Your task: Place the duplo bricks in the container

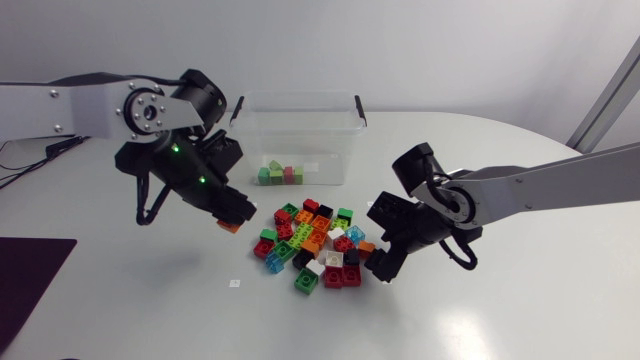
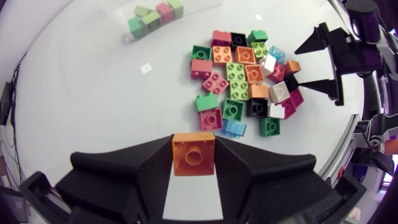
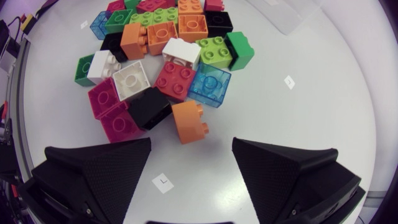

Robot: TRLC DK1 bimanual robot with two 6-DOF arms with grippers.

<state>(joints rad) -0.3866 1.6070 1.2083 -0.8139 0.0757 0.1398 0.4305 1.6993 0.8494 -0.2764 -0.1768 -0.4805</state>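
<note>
Head view: the left arm [image 1: 60, 105] comes in from the left edge of the surface [image 1: 480, 310]; the left jaws are closed on the held orange brick [image 1: 231, 226], lifted clear of the surface, in front of the container's left end; the clear container [image 1: 300, 130] stands near the far edge, with a few green and pink bricks [image 1: 278, 174] in it; the pile of bricks [image 1: 315, 245] lies in the middle of the surface, just in front of the container; the right arm [image 1: 560, 180] comes in from the right edge, and the right jaws stand spread at the pile's right side with nothing in them.

Left wrist view: the held orange brick [image 2: 193, 154] sits clamped between both fingers, touched from two sides; the pile [image 2: 242, 81] lies ahead, the container's bricks [image 2: 152, 15] beyond it; the right jaws show open beside the pile.

Right wrist view: the right jaws gape wide, gripping nothing; a loose orange brick [image 3: 189, 121] lies just ahead of the gap, at the pile's [image 3: 168, 50] near edge, touching a black brick [image 3: 149, 107]; a small white label [image 3: 163, 182] lies on the surface between the fingers.
</note>
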